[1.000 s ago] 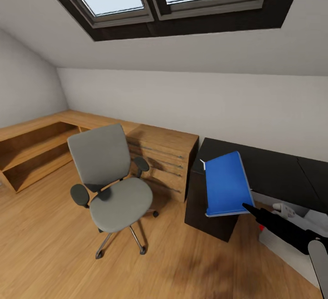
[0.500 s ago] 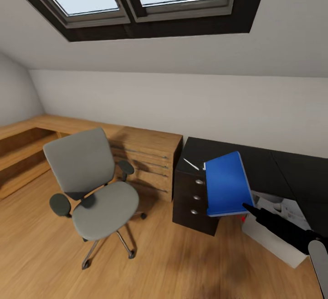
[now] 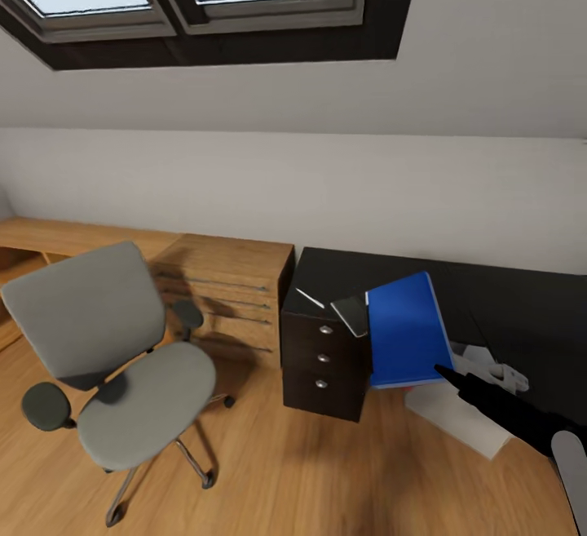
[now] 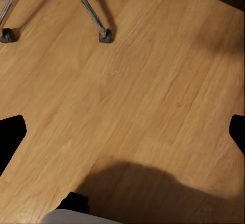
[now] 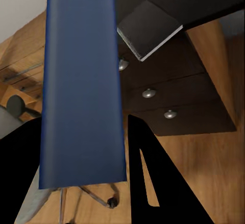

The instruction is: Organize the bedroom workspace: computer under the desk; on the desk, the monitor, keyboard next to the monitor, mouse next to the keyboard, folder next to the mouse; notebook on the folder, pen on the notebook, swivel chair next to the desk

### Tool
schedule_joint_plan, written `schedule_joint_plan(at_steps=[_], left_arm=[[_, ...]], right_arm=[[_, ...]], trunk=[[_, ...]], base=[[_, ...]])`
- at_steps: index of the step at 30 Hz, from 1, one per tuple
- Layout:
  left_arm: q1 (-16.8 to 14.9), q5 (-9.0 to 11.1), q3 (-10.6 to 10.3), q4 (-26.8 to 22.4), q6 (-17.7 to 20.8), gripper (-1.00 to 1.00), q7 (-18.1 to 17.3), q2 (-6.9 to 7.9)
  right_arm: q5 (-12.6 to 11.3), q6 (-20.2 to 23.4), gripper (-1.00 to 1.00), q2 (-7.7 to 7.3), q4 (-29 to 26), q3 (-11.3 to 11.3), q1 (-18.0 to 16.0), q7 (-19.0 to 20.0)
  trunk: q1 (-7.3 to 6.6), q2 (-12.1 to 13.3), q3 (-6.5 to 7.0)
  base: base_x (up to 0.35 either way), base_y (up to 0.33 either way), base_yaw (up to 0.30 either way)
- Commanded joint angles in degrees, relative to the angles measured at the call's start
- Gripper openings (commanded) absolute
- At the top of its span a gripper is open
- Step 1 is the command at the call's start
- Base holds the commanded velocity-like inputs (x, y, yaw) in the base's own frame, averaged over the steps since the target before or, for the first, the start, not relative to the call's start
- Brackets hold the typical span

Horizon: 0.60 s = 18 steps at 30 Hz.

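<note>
Folder (image 3: 405,330) already off the swivel chair (image 3: 114,365) — pinched at its near edge by the right hand (image 3: 444,372), carried in the air above the desk's (image 3: 505,307) left end, not yet set down. Seen in the right wrist view too, blue face (image 5: 81,81) clamped between dark fingers (image 5: 153,183). Notebook (image 3: 350,316) lying at the desk's front left corner, overhanging the edge above the 3 knobbed drawers (image 3: 323,358); pen (image 3: 310,298) just beside it, further in from the edge. Computer (image 3: 461,405) on the floor under the desk, so that part looks settled. Left to do, by the look of it: placing the folder, stacking notebook and pen, bringing the chair in.

Left hand's (image 4: 122,132) fingertips (image 4: 10,137) well spread over bare wood floor (image 4: 153,81), holding nothing. Light-wood dresser (image 3: 224,291) just left of the desk, a narrow gap between; chair standing well apart — nothing blocking the desktop.
</note>
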Motion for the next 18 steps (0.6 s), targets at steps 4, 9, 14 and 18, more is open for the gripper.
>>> schedule_joint_plan(at_steps=[4, 9, 14, 18], left_arm=[[-0.1, 0.5, -0.5, 0.0, -0.3, 1.00, 0.4, -0.01], [-0.1, 0.5, -0.5, 0.0, -0.3, 1.00, 0.4, -0.03], [-0.1, 0.5, -0.5, 0.0, -0.3, 1.00, 0.4, -0.04], [-0.1, 0.4, -0.6, 0.0, -0.3, 1.00, 0.4, -0.04]], right_arm=[[0.0, -0.4, -1.00, 0.01, 0.2, -0.1, -0.1, 0.4], [0.0, -0.7, -1.00, 0.01, 0.5, -0.1, -0.1, 0.5], [0.0, -0.7, -1.00, 0.02, 0.5, -0.1, -0.1, 0.6], [0.0, -0.7, -1.00, 0.01, 0.5, -0.1, -0.1, 0.6]], trunk=[[0.04, 0.0, -0.07], [0.04, 0.0, -0.04], [0.04, 0.0, 0.05], [0.04, 0.0, 0.14]], base=[[0.278, 0.000, -0.283], [0.081, 0.000, -0.295], [0.012, 0.000, -0.297], [0.002, 0.000, -0.297]])
